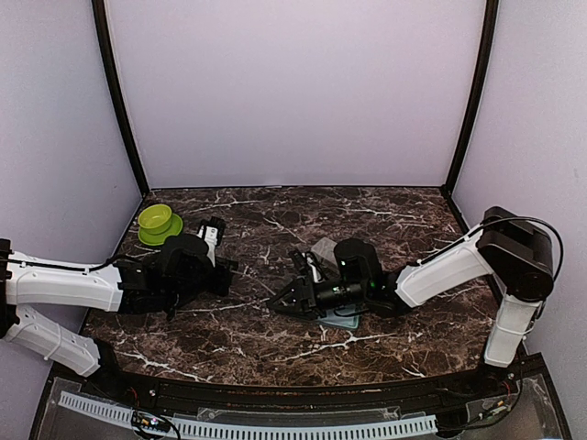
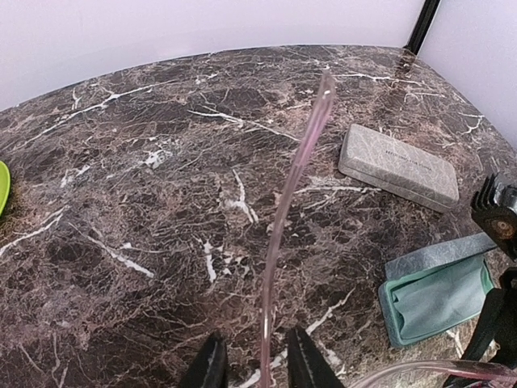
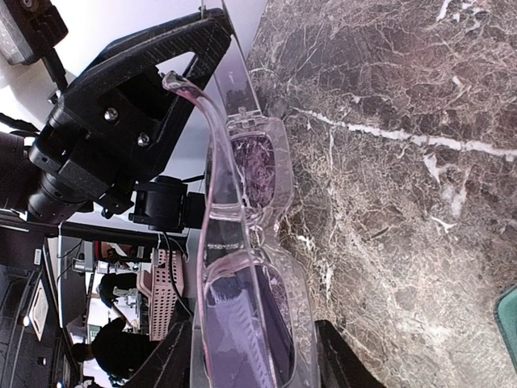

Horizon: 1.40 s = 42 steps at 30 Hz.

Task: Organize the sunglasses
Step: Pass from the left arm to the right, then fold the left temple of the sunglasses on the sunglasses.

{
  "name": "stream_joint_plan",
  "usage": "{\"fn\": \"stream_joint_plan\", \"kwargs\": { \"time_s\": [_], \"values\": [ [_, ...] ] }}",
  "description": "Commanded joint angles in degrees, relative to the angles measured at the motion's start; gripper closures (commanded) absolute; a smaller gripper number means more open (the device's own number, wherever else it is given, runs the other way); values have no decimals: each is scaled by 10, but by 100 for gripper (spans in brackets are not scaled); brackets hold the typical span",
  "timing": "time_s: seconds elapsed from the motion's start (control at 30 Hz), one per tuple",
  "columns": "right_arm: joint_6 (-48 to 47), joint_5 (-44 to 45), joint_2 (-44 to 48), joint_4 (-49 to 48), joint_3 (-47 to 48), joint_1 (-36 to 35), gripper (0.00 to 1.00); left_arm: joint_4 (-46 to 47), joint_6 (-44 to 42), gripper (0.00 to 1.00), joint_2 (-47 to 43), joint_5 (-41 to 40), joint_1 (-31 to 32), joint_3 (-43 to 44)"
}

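At my left, the left gripper (image 2: 258, 338) stands narrowly parted around one pink temple of the sunglasses (image 3: 250, 162). I see the right gripper (image 3: 252, 341) clamping their front frame mid-table, near a closed grey case (image 2: 398, 166).

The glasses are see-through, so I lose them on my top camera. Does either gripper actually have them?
Observer: Yes. The right wrist view shows the sunglasses clamped by the right gripper, with the clear pinkish frame and dark lenses up off the table.
Operator: And the left gripper?
Observer: In the left wrist view, the left gripper has its jaws apart. One pink temple arm runs between them with a gap on either side.
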<state>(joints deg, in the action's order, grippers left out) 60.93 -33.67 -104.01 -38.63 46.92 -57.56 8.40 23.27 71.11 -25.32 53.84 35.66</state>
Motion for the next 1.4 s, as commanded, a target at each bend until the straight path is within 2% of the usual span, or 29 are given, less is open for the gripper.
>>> {"fn": "stream_joint_plan", "kwargs": {
  "time_s": [0.0, 0.3, 0.43, 0.5, 0.8, 1.03, 1.13, 1.37],
  "values": [
    [-12, -6, 20, 1, -4, 6, 64, -22, 1, 70, -14, -16, 1, 17],
    [-12, -6, 39, 18, -17, 20, 64, -57, -7, 69, -46, -47, 2, 10],
    [-12, -6, 46, 58, -12, 22, 64, -71, -10, 69, -63, -55, 1, 10],
    [-74, 10, 48, 78, -7, 22, 68, -70, -16, 67, -73, -49, 1, 10],
    [-102, 16, 49, 117, 7, 22, 70, -70, -23, 61, -59, -17, 1, 33],
    [-116, 18, 48, 130, 18, 21, 70, -33, 6, 44, -35, 63, 2, 33],
    [-116, 17, 47, 130, 20, 21, 70, -28, 23, 33, -11, 80, 2, 34],
    [-119, 18, 51, 130, 18, 21, 71, -30, 26, 28, 31, 90, 2, 43]
  ]
}}
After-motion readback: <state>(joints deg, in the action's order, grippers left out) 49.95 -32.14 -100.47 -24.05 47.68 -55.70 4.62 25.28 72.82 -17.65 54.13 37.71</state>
